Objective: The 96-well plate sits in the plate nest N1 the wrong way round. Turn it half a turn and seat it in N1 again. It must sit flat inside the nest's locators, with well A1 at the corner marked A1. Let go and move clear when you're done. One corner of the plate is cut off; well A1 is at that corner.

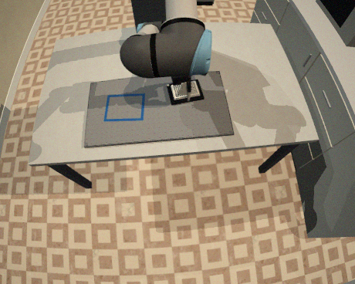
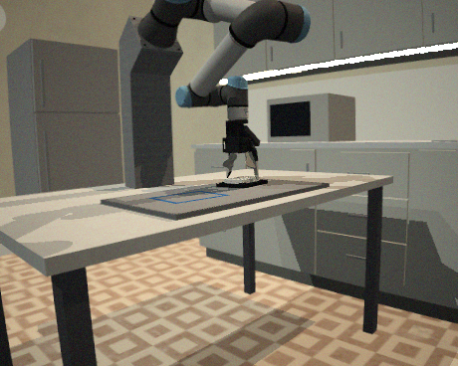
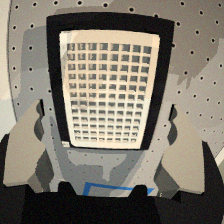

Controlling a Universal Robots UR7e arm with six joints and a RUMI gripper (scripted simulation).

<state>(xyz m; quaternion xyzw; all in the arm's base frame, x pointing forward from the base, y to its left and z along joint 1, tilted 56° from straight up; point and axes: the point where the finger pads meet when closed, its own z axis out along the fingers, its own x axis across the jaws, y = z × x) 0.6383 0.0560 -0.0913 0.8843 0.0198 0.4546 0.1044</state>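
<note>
- Grey fingers of the gripper (image 3: 111, 150) stood spread wide and held nothing — one on each side of the plate's near end, with a gap showing between each finger and the plate's edges.
- White plate (image 3: 109, 90) lay straight ahead of the jaws in the wrist view, its long axis running away from the camera, so the jaws straddled its short width.
- It rested inside the black nest (image 3: 165, 70), whose frame showed on all sides; it looked flat, though the cut corner was too small to make out, so I could not tell which way round it lay.
- From the side, the gripper (image 2: 241, 169) hung just above the plate (image 2: 244, 179) — a straight lift looked the likely way off.
- Further out lay the mat (image 1: 204, 123), with a blue square (image 1: 106, 108) well to one side.
</note>
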